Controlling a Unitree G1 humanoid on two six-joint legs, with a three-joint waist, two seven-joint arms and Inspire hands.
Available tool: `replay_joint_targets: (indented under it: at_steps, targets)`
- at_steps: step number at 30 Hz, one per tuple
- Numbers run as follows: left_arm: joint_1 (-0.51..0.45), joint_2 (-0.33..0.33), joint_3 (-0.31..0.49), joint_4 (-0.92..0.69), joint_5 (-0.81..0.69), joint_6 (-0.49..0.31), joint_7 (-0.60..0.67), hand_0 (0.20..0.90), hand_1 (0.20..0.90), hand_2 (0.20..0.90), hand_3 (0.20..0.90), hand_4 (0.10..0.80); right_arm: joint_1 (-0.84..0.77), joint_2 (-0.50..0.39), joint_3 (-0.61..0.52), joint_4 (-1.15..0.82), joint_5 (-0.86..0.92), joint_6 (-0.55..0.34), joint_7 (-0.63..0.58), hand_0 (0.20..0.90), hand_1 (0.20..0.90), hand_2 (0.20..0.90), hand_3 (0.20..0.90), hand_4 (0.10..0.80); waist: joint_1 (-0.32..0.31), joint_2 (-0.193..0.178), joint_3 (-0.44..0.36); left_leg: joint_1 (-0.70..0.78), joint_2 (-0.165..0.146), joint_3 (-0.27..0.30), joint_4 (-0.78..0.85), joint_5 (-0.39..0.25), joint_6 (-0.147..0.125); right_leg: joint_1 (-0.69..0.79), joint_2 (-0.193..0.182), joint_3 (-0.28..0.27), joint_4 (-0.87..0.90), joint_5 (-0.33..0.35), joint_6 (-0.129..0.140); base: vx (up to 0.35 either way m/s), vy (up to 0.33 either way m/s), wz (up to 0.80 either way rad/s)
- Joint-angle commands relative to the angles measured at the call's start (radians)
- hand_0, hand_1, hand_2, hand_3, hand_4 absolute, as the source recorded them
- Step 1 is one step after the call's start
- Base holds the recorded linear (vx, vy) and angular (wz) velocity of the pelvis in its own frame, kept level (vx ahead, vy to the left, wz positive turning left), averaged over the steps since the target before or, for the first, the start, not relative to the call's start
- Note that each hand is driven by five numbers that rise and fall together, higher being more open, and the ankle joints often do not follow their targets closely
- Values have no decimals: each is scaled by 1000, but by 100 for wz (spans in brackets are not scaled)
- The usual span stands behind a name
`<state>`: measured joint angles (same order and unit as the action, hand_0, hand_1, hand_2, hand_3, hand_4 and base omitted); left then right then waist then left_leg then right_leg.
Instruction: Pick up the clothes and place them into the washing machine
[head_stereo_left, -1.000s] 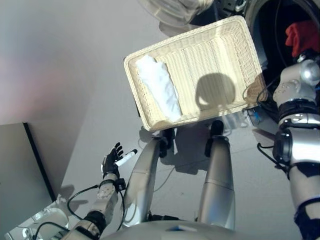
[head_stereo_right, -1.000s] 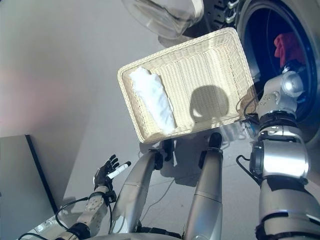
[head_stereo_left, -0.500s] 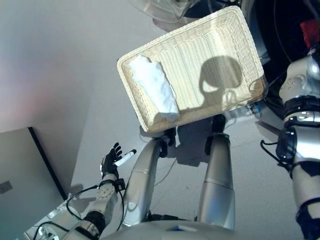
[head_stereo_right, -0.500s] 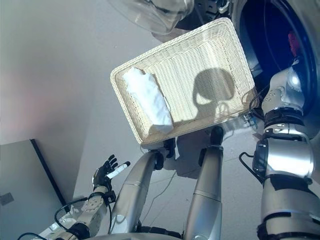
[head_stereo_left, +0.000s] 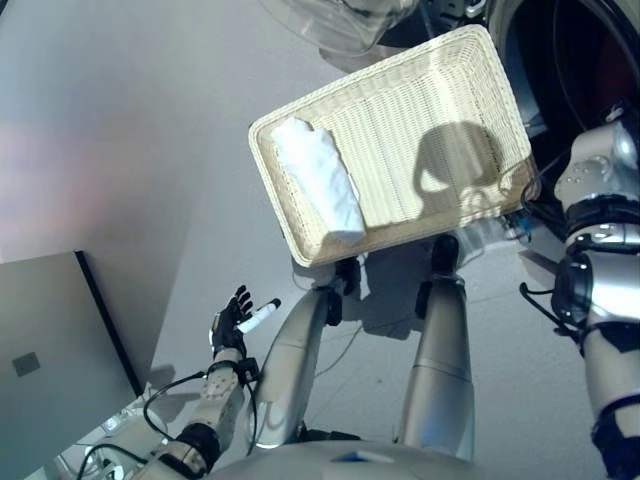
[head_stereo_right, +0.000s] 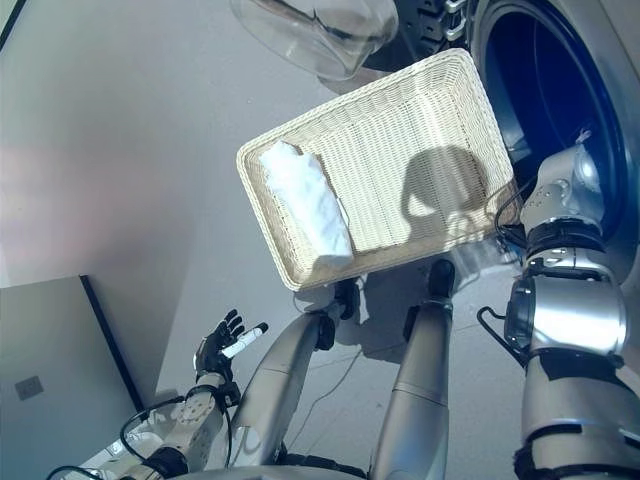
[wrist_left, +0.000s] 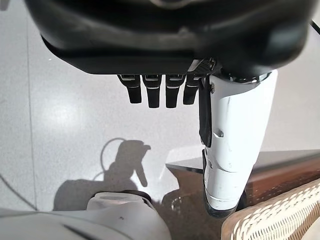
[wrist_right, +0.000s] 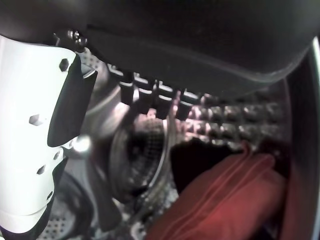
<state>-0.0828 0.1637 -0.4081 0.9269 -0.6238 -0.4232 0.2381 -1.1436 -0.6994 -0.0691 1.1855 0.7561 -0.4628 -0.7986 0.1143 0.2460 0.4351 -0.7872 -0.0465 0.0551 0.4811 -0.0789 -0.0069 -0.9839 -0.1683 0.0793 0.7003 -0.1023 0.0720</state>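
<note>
A folded white cloth lies at the left end of the shallow wicker basket, beside the washing machine. My right arm reaches into the machine's open drum. In the right wrist view my right hand is open and empty inside the drum, above a red cloth that lies next to a dark garment. My left hand hangs open and empty low on the left, far from the basket, and also shows in the left wrist view.
The machine's clear round door stands open above the basket's far edge. A grey panel stands at the lower left. The dark brown box under the basket's corner shows in the left wrist view.
The camera has shifted a little. My right arm stays reaching into the drum and my left hand has not moved. The white cloth lies as before.
</note>
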Motion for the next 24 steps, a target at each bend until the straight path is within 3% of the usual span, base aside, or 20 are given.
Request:
replay_joint_targets:
  at_steps: [1,3,7,16,19,24]
  targets:
    - [57,35,40,80,-18,-28,7,900,900,900,900,800,67,-25,57,-36,5,-64,87,900,900,900,900,800,-37,17,-77,4,7,-14,-54,11,-28,143,44,-90,-154,6,-50,-1,-36,26]
    - [62,43,49,71,-6,-22,-7,900,900,900,900,800,91,-18,76,0,44,-33,167,900,900,900,900,800,-31,6,-69,15,9,-10,-83,53,-25,164,40,-114,-193,50,-54,-107,-32,18]
    - [66,51,71,66,8,-12,-45,900,900,900,900,800,163,72,116,62,71,21,285,900,900,900,900,800,-14,-19,-71,64,7,-24,-132,79,-30,242,32,-143,-271,82,-44,-8,-27,11]
    - [51,68,146,132,66,12,-66,900,900,900,900,800,342,275,188,124,-26,116,428,900,900,900,900,800,39,-94,-71,202,2,-77,-239,124,-33,437,6,-223,-429,134,-22,41,-37,14]
    - [44,92,179,132,99,18,-67,900,900,900,900,800,341,291,240,149,-129,149,437,900,900,900,900,800,66,-117,-66,226,-5,-100,-254,134,-33,477,-5,-252,-452,141,-19,29,-50,30]
    - [35,109,205,164,139,27,-60,900,900,900,900,800,361,344,235,161,-156,153,440,900,900,900,900,800,98,-173,-60,249,-10,-131,-258,136,-31,532,-13,-292,-482,150,-9,25,-22,31]
